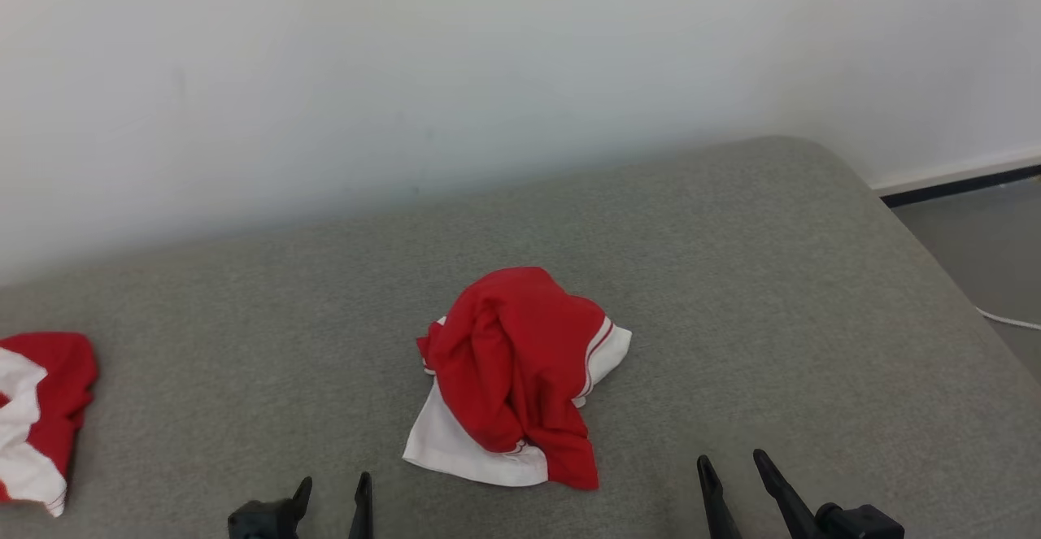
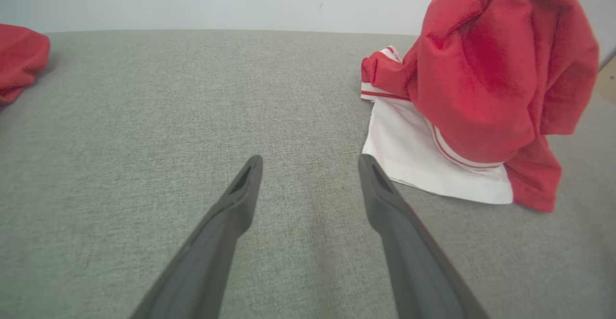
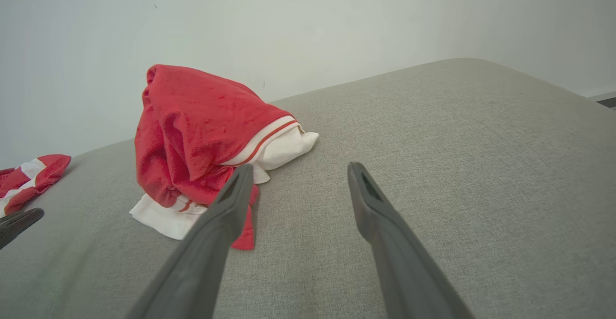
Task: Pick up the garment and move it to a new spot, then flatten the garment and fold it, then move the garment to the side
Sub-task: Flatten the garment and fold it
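a crumpled red-and-white garment (image 1: 520,368) sits heaped at the middle of the grey padded bench (image 1: 756,279), not yet lifted. the left pincer (image 1: 334,480) and right pincer (image 1: 730,458) hover at the near edge, one either side of it, both spread wide and empty, apparently poised to reach in for the pick-up. a second red-and-white garment (image 1: 41,409) lies well apart at the far left.

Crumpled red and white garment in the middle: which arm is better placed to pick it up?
Left, probably. In the head view the left gripper sits nearer the garment at its white corner than the right gripper does to its red hem. Both are open.
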Robot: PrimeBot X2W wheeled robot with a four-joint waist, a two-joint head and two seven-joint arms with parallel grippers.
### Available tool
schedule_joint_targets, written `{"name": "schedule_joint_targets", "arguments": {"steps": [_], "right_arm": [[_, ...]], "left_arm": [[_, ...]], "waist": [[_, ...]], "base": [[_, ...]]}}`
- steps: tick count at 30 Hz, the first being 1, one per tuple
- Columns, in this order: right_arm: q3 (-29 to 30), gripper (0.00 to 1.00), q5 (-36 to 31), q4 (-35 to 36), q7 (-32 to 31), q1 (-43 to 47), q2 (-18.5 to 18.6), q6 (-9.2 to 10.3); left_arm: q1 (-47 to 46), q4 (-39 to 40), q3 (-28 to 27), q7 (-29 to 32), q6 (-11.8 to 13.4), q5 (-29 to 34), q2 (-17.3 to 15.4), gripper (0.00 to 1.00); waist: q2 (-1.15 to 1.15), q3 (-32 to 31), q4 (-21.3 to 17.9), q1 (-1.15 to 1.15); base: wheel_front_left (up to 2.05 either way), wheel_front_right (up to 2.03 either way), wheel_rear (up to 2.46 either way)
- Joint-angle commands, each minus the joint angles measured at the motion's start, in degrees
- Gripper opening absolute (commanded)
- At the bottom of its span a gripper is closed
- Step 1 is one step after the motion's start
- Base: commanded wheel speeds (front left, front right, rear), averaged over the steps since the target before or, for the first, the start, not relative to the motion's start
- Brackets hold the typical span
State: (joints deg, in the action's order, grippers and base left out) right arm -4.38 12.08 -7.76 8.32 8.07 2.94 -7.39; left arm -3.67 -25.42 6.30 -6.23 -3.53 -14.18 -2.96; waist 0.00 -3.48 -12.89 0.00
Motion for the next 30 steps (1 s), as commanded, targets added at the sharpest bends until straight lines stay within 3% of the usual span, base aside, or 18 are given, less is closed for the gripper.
{"name": "schedule_joint_targets", "arguments": {"steps": [1,8,15,20,23,24,25,26,30], "right_arm": [[-0.07,1.00,-0.32,0.25,-0.13,-0.09,-0.11,-0.20],[0.51,1.00,-0.75,1.15,-0.58,0.75,-0.11,-0.20],[0.00,1.00,-0.26,1.71,-0.80,-0.06,-0.11,-0.20],[-0.63,1.00,0.15,1.66,-0.63,-0.55,-0.11,-0.20],[-0.73,1.00,0.17,1.64,-0.55,-0.54,-0.11,-0.20],[-0.72,1.00,0.20,1.62,-0.53,-0.48,-0.11,-0.20],[-0.75,1.00,0.30,1.59,-0.50,-0.41,-0.11,-0.20],[-0.79,1.00,0.37,1.51,-0.47,-0.38,-0.11,-0.20],[-1.01,1.00,0.75,1.25,-0.19,-0.66,-0.11,-0.20]], "left_arm": [[-2.03,-1.52,-0.12,1.20,0.31,-0.45,-0.08,1.00],[-8.59,-8.02,0.60,5.23,1.36,-1.05,-0.09,1.00],[-12.65,-13.29,2.09,8.06,2.17,-0.57,-0.07,1.00],[-15.26,-18.07,4.14,11.56,4.97,2.00,-0.71,1.00],[-16.33,-20.14,5.34,13.06,5.12,2.88,-0.71,1.00],[-16.61,-20.64,5.69,13.23,4.75,2.91,-0.67,0.61],[-16.97,-20.77,5.78,12.85,4.51,2.50,-0.62,0.13],[-17.29,-21.11,6.04,12.86,4.09,2.20,-0.55,0.00],[-19.16,-21.85,6.70,12.25,3.16,1.16,-0.28,0.00]], "waist": [[0.00,1.76,-5.45,0.00],[0.00,3.28,-9.84,0.00],[0.00,3.84,-10.65,0.00],[0.00,4.03,-10.70,0.00],[0.00,4.04,-10.55,0.00],[0.00,4.03,-10.44,0.00],[0.00,4.04,-10.32,0.00],[0.00,4.05,-10.21,0.00],[0.00,4.08,-9.79,0.00]], "base": [[0.00,0.00,0.00],[0.00,0.00,0.00],[0.00,0.00,0.00],[0.00,0.00,0.00],[0.00,0.00,0.00],[0.00,0.00,0.00],[0.00,0.00,0.00],[0.00,0.00,0.00],[0.00,0.00,0.00]]}}
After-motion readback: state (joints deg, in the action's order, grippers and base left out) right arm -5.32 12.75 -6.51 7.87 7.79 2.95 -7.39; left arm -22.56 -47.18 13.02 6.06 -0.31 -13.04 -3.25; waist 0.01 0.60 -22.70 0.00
